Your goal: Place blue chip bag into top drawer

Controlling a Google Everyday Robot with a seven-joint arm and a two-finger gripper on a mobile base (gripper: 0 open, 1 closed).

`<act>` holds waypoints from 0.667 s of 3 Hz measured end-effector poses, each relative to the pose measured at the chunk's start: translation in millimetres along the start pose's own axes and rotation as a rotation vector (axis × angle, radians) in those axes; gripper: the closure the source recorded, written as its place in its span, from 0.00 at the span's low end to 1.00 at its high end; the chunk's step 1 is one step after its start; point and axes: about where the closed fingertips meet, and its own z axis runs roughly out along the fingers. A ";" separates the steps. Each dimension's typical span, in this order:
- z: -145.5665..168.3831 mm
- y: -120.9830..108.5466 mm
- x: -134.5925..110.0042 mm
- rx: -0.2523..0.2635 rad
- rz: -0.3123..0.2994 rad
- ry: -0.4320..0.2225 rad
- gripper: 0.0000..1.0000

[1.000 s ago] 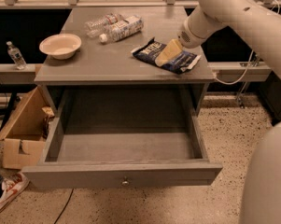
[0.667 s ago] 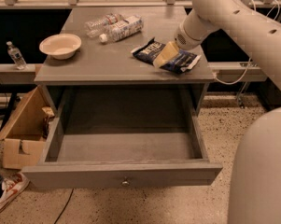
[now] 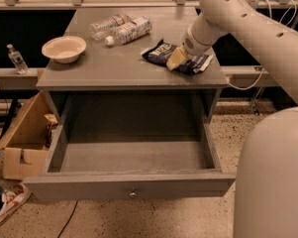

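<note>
The blue chip bag point(image 3: 160, 51) lies flat on the right part of the grey cabinet top point(image 3: 104, 66). My gripper point(image 3: 177, 59) is down on the middle of the bag, reaching in from the upper right; it hides the bag's centre. The bag's right end point(image 3: 200, 63) shows beyond the gripper. The top drawer point(image 3: 89, 186) is pulled fully out below the cabinet top, with nothing in it. Its small round knob point(image 3: 133, 194) sits at the centre of the front panel.
A cream bowl point(image 3: 64, 48) and two clear water bottles point(image 3: 121, 29) are on the cabinet top's left and back. A small bottle point(image 3: 16, 58) stands on a ledge at left. A cardboard box point(image 3: 24, 138) and a shoe point(image 3: 7, 205) are on the floor at left. My base point(image 3: 272, 182) fills the bottom right.
My arm has swung a little to the left and the gripper has settled slightly lower on the bag. The bag has shifted slightly back; the drawer has not moved.
</note>
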 end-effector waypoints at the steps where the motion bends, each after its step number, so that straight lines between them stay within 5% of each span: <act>1: 1.5 1.3 -0.4 -0.005 0.002 0.000 0.65; 2: -2.0 1.6 -1.8 -0.006 0.000 -0.007 0.89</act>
